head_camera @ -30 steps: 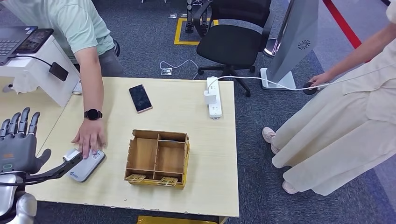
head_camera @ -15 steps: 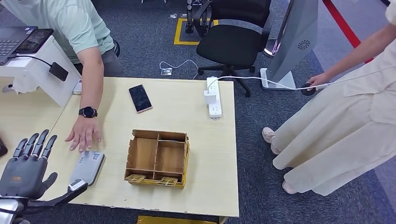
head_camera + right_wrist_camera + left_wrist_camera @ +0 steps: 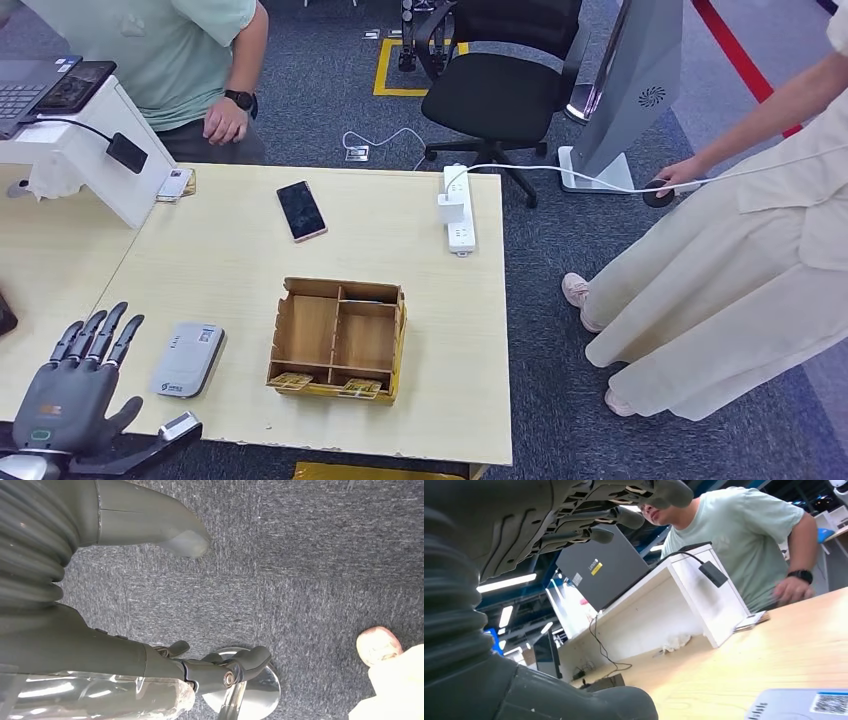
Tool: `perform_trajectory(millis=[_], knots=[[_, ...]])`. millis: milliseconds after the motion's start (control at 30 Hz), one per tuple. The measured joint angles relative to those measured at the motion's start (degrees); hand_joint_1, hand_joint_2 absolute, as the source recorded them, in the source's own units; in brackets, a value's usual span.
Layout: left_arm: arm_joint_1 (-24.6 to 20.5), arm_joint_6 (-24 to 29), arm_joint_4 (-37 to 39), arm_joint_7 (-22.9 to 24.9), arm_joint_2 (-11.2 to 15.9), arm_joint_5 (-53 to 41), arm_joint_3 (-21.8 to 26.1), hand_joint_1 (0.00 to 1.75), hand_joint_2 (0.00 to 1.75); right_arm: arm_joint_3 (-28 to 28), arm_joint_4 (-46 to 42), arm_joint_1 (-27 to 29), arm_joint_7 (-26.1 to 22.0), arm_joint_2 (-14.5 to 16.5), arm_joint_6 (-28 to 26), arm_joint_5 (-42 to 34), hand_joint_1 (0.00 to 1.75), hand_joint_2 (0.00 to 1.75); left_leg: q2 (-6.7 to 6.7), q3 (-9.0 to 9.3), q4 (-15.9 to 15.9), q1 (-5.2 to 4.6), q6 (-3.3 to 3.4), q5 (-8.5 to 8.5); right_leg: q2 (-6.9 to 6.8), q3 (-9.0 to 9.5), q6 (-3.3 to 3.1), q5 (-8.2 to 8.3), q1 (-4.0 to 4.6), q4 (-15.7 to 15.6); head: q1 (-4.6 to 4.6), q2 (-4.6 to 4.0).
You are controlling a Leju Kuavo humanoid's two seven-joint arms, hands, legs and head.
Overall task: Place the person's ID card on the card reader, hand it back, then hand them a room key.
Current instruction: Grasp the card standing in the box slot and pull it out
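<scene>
**A:** What is your left hand doing?

**B:** My left hand [image 3: 75, 385] hovers at the near left corner of the desk [image 3: 250, 250], palm down, fingers [image 3: 100, 335] spread and straight, thumb out to the side. It has hold of nothing. From my left wrist I see the same fingers stretched out above the wood.

**A:** And your right hand?

**B:** My right hand [image 3: 165, 545] hangs over grey carpet [image 3: 310, 580], beside a shiny round chair base [image 3: 250, 692]. The thumb sticks out apart from the other fingers, and there is nothing between them.

**A:** Where is the card reader?

**B:** The card reader [image 3: 188, 358], a flat grey-white box, lies on the desk just beside my left hand, between it and the cardboard organizer [image 3: 338, 338]. I see no card on its top. Its corner with a QR label [image 3: 829, 703] shows in my left wrist view.

**A:** And the room keys?

**B:** Small cards [image 3: 325, 384] lie in the organizer's front slots, nearest me. I cannot tell whether they are the keys.

**A:** The ID card?

**B:** I cannot pick it out. The person in the green shirt [image 3: 150, 50] sits behind the desk, their hand [image 3: 225, 122] with the black watch drawn back near their lap. A phone [image 3: 301, 210] lies on the far part of the desk, and a white power strip [image 3: 459, 208] at its far right edge.
</scene>
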Motion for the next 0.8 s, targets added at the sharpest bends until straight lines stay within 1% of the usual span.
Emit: perform_trajectory(millis=[100,467,600,800], knots=[[1.4,-0.2,-1.6,-0.8,-1.1,-0.6,0.0,0.00,1.75,-0.1,0.0,-0.1,0.0,0.0,-0.2,0.0,0.00,1.75,0.00,0.00,0.0,0.00,0.00,-0.01,0.00,0.00,0.00,0.00,0.00,0.0,0.01,0.00],[5.4,-1.8,-4.0,-2.5,-3.7,-2.0,0.0,0.00,1.75,-0.5,0.0,-0.3,0.0,-0.3,-0.3,0.0,0.00,1.75,-0.01,0.01,0.0,0.00,0.00,-0.01,-0.01,0.00,0.00,-0.01,0.00,0.0,-0.01,0.00],[6.6,-2.3,-4.6,-3.9,-5.4,-2.0,0.0,0.00,1.75,-0.6,0.0,-0.3,0.0,-0.5,-0.3,0.0,0.00,1.75,0.00,0.01,0.0,0.00,-0.01,-0.02,-0.01,0.00,0.00,-0.01,0.00,0.0,0.00,0.00],[7.3,-2.4,-5.1,-4.3,-7.2,-2.0,0.0,0.00,1.75,-0.6,0.0,-0.4,0.0,-0.7,-0.3,0.1,0.00,1.75,-0.01,0.02,0.0,-0.01,-0.01,-0.03,-0.02,0.00,0.00,-0.01,0.00,0.0,0.00,0.00]])
